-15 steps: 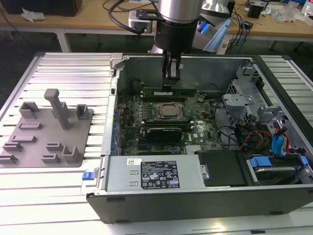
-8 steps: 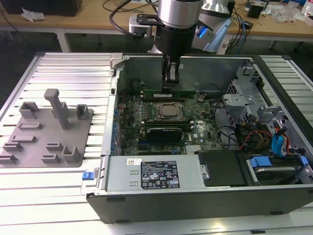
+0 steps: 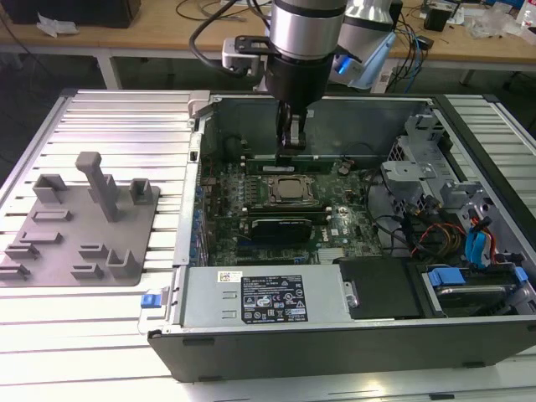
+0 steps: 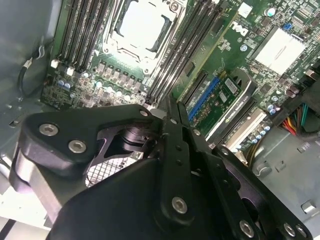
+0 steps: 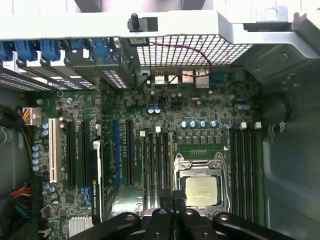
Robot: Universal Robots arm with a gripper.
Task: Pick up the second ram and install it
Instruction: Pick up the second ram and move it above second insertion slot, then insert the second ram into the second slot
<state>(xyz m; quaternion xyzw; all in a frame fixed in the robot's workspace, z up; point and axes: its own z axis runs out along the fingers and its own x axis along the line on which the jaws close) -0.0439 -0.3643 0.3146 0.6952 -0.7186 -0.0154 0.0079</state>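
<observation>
Inside the open computer case [image 3: 335,339], at 12 o'clock of the processor [image 3: 289,189] in the exterior view, the end effector [image 3: 291,144] sits with its tips on the top edge of the second ram [image 3: 318,161]. The green stick stands on edge, running 9 to 3 o'clock, in the memory slot bank just beyond the processor.

End effector state: in the second wrist view the fingers [image 4: 175,150] are drawn close together with no real gap. I judge them pinched on the thin stick. The contact itself is hidden behind the linkage.

Step in hand: I take the pick-up as done and the insertion as under way. I cannot tell whether the stick is fully seated or whether the slot latches have closed.

What the move calls for, as I judge it: the stick square over its slot and a straight push along the arm's axis, even along the stick's length. A tilt would likely bind one end.

Pose: the arm drops nearly vertically into the case from 12 o'clock, wrist pointing straight down. The black expansion card [image 3: 285,226], at 6 o'clock of the processor, is apart from the fingers. The grey fixture tray [image 3: 50,251] lies on the ribbed surface [image 3: 109,109] at 9 o'clock of the case, well apart from the end effector.
</observation>
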